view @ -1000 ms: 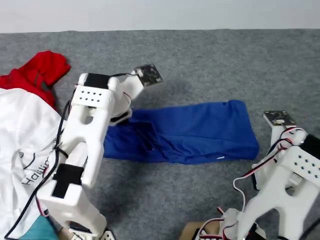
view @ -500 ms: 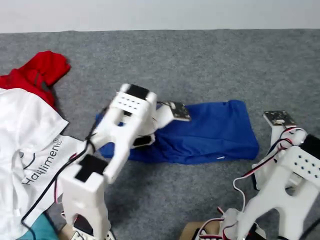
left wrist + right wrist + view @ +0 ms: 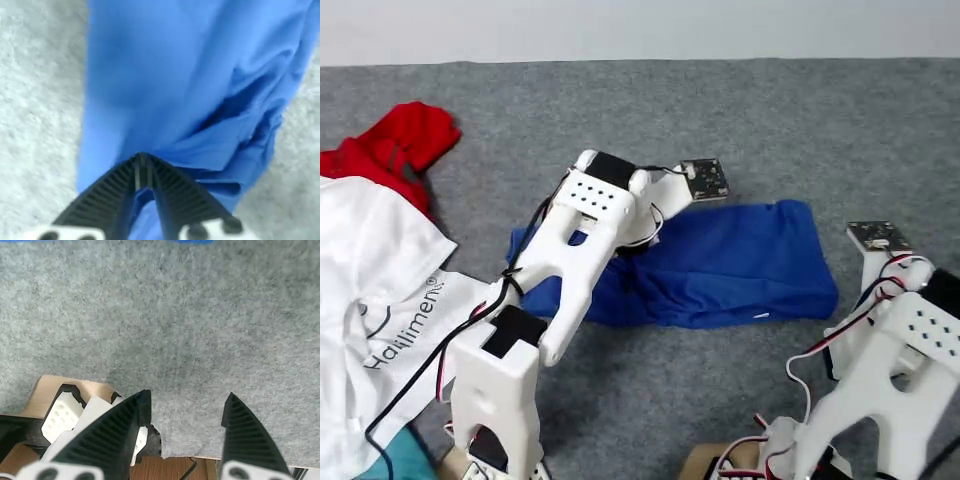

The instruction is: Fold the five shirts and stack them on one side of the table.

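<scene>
My left gripper [image 3: 142, 161] is clamping fully closed, with the blue shirt [image 3: 165, 75] showing beneath its jaws. Over the last second I am carrying it from the shirt's left end, at the left of the high frame, slightly down and rightward to the middle of the frame, so it is now hanging over the shirt's centre. The cloth is staying put: the left part of the shirt is lying on the mat under my wrist while the right half is lying flat and unmoved toward the centre right. I am judging this to be no cross fold in progress, the left end still lying out at the left. My right gripper [image 3: 188, 395] is sitting partly open and holding nothing, parked over bare grey felt mat [image 3: 720, 120] at the lower right of the high frame, as it was a second ago. Farther out, the white shirt [image 3: 370, 290] is spreading down the left edge, the red shirt [image 3: 405, 140] is lying crumpled in the upper left, and a teal cloth [image 3: 395, 460] is peeking out at the bottom left. None of these is sitting in any bin or basket; they are all lying straight on the mat, and I am seeing no folded stack yet.
</scene>
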You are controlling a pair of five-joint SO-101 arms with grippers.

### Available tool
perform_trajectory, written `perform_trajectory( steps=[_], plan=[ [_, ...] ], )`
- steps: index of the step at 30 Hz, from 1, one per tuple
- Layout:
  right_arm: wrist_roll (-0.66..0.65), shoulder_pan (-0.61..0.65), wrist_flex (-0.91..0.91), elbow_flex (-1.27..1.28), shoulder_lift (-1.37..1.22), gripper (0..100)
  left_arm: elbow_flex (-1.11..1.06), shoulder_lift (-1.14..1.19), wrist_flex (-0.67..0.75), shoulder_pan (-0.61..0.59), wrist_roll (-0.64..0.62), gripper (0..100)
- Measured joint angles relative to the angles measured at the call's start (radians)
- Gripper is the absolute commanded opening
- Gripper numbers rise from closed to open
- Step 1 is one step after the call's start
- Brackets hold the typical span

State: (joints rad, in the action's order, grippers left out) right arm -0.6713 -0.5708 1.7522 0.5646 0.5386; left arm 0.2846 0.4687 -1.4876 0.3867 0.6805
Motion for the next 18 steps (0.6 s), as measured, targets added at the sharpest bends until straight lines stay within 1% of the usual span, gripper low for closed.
perform_trajectory(
  steps=[3, 8, 16, 18],
  plan=[
    [0.000, 0.000, 0.000, 0.000, 0.000, 24.5, 0.000, 0.000, -0.020, 0.000, 0.000, 0],
    [0.000, 0.000, 0.000, 0.000, 0.000, 24.5, 0.021, 0.000, -0.215, 0.000, 0.002, 0],
    [0.000, 0.000, 0.000, 0.000, 0.000, 24.5, -0.123, 0.002, -0.235, 0.000, 0.000, 0],
    [0.000, 0.000, 0.000, 0.000, 0.000, 24.5, -0.143, 0.020, -0.207, 0.008, 0.000, 0]
  ],
)
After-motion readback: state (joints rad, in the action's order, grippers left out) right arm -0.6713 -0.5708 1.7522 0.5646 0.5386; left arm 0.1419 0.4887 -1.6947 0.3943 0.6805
